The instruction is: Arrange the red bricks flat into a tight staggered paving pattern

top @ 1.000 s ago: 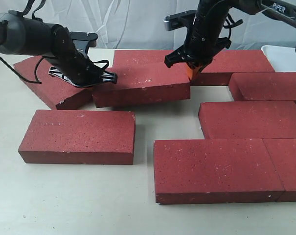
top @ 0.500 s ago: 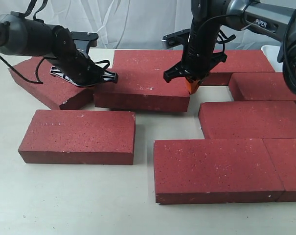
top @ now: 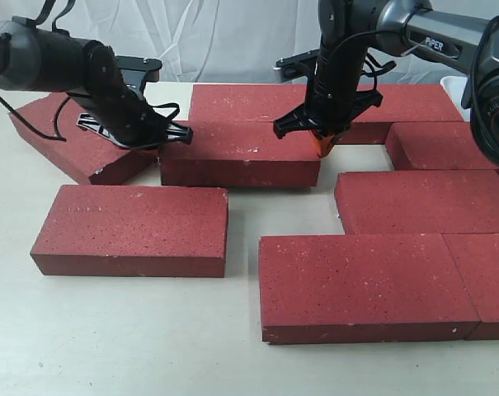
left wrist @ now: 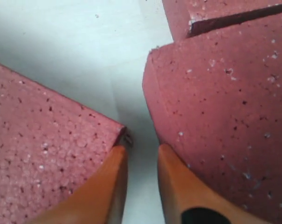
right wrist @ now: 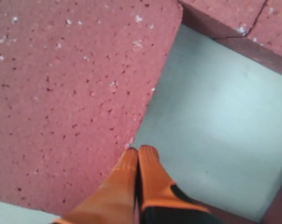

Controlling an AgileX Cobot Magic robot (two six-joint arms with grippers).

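Several dark red bricks lie on the table. The middle brick (top: 241,153) (left wrist: 224,93) (right wrist: 75,84) is tilted between my two grippers. My left gripper (top: 173,132) (left wrist: 141,151) is slightly open, its orange fingers (left wrist: 115,182) in the gap between that brick's left end and an angled brick (top: 68,136) (left wrist: 38,140), holding nothing. At the brick's right end, my right gripper (top: 322,145) (right wrist: 139,151) is shut and empty, fingertips down beside the corner. Other bricks lie front left (top: 134,227), front middle (top: 364,285), right (top: 422,198) and behind (top: 249,101).
More bricks lie at the back right (top: 410,103), far right (top: 455,144) and front right (top: 488,280). A white tray (top: 476,92) stands at the back right corner. Bare table (top: 290,210) shows between the middle brick and the front bricks. A wrinkled white backdrop hangs behind.
The middle brick has come down but is still tilted. My right gripper has moved down to its right end. The left gripper has shifted slightly left.
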